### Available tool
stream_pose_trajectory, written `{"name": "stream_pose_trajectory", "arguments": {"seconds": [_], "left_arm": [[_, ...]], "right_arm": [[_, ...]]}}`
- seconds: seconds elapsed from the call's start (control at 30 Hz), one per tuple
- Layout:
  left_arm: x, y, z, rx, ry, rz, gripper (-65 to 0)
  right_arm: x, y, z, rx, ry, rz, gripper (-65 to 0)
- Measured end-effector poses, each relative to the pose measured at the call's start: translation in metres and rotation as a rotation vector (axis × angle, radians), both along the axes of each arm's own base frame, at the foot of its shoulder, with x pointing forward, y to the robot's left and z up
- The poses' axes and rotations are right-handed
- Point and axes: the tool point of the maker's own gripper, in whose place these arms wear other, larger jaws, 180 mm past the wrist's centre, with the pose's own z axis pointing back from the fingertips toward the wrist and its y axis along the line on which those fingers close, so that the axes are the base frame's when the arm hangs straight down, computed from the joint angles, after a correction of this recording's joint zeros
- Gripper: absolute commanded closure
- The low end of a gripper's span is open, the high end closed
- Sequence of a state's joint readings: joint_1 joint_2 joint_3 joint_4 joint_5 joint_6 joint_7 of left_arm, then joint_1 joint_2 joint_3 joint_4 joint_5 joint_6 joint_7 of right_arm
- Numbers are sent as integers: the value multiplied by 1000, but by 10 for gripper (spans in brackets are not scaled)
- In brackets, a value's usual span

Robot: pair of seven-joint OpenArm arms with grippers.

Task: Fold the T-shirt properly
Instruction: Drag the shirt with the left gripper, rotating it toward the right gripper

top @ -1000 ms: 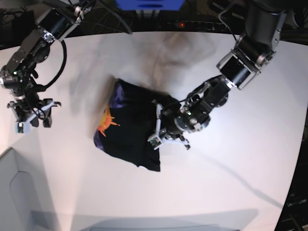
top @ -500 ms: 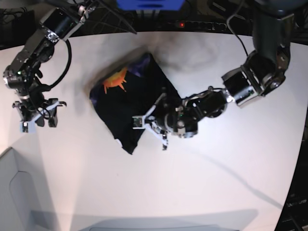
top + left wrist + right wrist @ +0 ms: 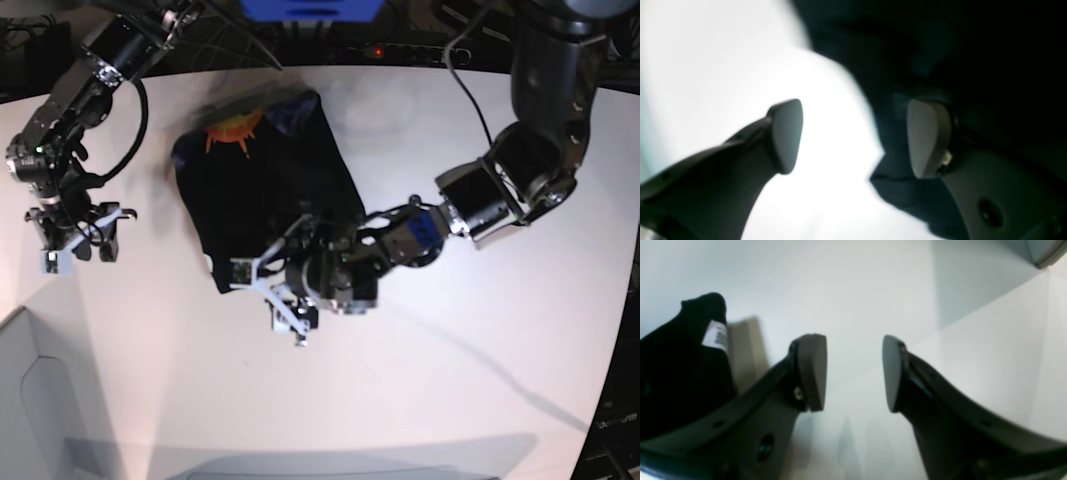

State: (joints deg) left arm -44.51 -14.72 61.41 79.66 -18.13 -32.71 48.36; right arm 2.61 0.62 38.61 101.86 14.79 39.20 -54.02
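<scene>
Shirt (image 3: 262, 180) lay bunched as a dark folded slab on the white table (image 3: 480, 340), upper-middle of the base view, tilted, with the orange print (image 3: 232, 128) at its far top-left corner. White label (image 3: 716, 336) showed on the black cloth at the left edge of the right wrist view.

Left gripper (image 3: 270, 292) sat at the shirt's lower edge, jaws spread apart. In its wrist view (blurry) one fingertip (image 3: 786, 135) was over bare table, the other fingertip (image 3: 927, 138) against the dark cloth; shirt edge fell between them, nothing pinched. Cannot tell whether the pad actually touched the fabric.

Right gripper (image 3: 72, 240) hung at the left side of the table, well apart from the shirt. Its jaws were spread too, gap empty, only white table visible between the pads (image 3: 813, 371).

Grey panel (image 3: 30, 400) sat at the lower-left corner in the base view, below the right gripper.
</scene>
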Motion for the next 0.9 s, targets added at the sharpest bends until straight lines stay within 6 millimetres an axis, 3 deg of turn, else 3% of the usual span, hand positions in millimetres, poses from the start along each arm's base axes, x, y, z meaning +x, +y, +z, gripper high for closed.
{"name": "stream_pose_trajectory", "arguments": {"seconds": [0.07, 0.13, 0.23, 0.33, 0.53, 0.63, 0.77, 0.9], "left_arm": [[17, 12, 24, -80, -33, 67, -462], [29, 41, 40, -136, -56, 167, -462], [30, 80, 47, -224, -60, 306, -462], [11, 117, 26, -279, 1, 449, -462], [-63, 171, -46, -168, 202, 646, -461], [-80, 173, -57, -157, 246, 664, -461], [-108, 148, -79, -191, 352, 666, -461], [-100, 124, -86, -268, 395, 686, -461]], "right_arm": [[-5, 0, -4, 1, 15, 1, -252], [-7, -1, -7, -5, 27, -3, -252], [-4, 1, -5, -5, 19, 2, -252], [-3, 16, -9, 7, 24, 44, -252], [-2, 52, -18, 17, 50, 155, -252], [-1, 58, -18, 14, 53, 174, -252], [1, 73, -19, 17, 54, 218, -252], [-5, 89, -27, 22, 78, 268, -252]]}}
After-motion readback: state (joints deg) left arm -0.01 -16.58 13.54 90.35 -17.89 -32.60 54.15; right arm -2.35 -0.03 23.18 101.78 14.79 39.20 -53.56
